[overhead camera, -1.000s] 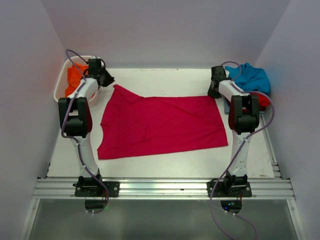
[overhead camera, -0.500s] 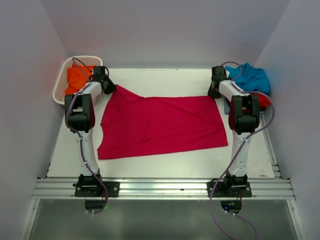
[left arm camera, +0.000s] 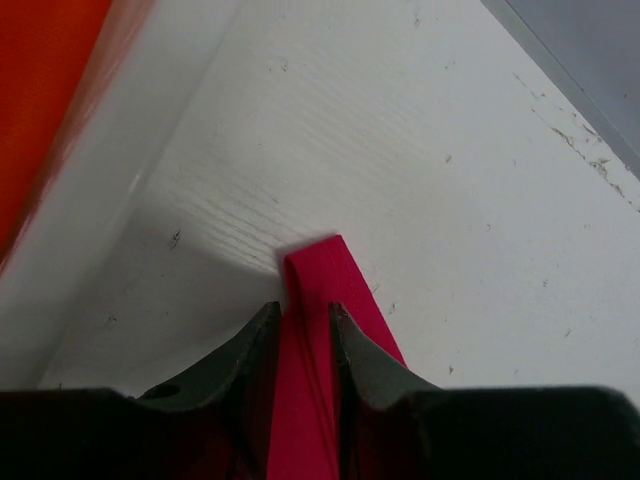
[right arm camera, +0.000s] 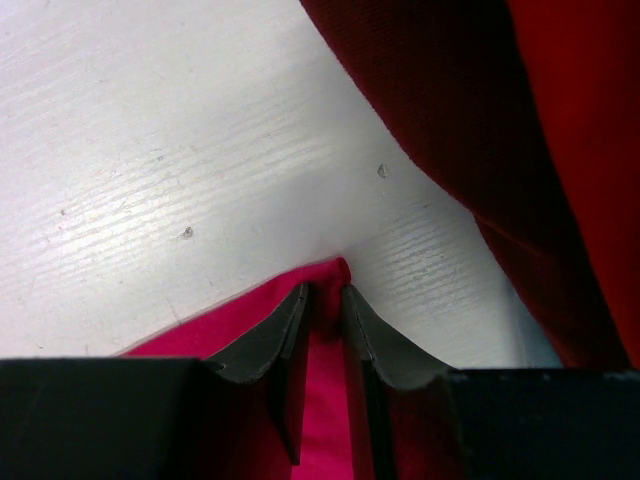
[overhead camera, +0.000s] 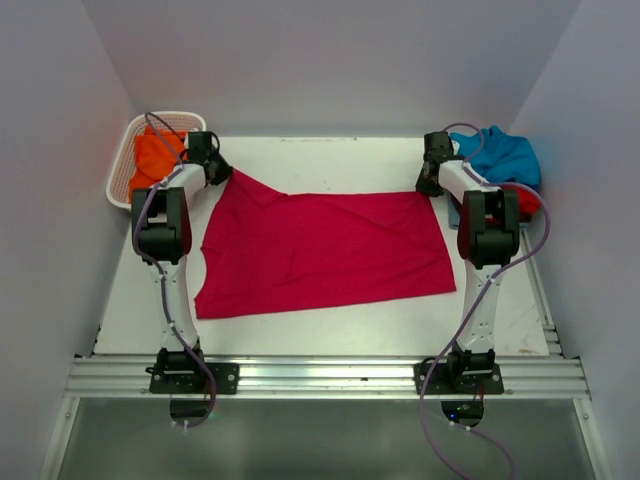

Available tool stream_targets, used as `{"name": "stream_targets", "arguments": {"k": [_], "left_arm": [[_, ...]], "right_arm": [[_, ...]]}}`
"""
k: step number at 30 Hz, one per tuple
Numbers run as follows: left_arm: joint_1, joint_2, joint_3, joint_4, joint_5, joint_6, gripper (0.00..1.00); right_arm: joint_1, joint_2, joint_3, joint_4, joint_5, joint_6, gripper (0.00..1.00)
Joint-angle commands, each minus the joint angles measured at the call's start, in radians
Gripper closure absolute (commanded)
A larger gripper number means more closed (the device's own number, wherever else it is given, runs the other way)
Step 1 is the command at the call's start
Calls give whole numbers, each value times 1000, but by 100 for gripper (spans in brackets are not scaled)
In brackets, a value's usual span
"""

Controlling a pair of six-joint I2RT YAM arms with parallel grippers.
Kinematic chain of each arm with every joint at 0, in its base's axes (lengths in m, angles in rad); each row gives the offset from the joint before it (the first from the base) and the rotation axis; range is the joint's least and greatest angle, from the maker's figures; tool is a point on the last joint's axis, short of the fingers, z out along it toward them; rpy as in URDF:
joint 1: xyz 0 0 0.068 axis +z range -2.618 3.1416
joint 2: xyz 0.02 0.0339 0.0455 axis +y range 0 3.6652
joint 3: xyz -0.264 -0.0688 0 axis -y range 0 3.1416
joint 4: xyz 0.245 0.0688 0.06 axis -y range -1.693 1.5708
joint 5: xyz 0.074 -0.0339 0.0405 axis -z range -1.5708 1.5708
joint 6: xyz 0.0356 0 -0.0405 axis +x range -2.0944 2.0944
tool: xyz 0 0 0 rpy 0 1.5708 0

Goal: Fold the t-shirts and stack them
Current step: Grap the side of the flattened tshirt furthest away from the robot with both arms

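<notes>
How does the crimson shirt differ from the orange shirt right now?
The crimson shirt lies spread flat on the table; the orange shirt sits bunched in the white basket. The crimson shirt has its far corners between the fingers of the left pincer and right pincer; no pincer holds the orange shirt. Both are plain, solid-coloured, not yet folded.

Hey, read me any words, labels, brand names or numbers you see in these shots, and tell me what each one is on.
None: no text can be read in any view.
Pink shirt: plain, no neck label showing.
Orange shirt and basket: no print or marking.
Teal shirt: plain.
Table: only scuffs and specks.
</notes>
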Motion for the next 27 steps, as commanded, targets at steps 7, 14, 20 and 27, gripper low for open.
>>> {"name": "stream_targets", "arguments": {"k": [7,14,20,27], "left_arm": [[21,58,31,59,-127,-4,70],[21,92,23,90,-69,-9,78],[21,85,18,91,-67,0,100],[23,16,3,88,-76,16,100]], "right_arm": [[-11,28,22,12,-4,-7,78],[-14,31,23,10,-3,-7,79],[-17,34,25,12,-6,-6,97],[-17,28,19,19,-12,-6,100]]}}
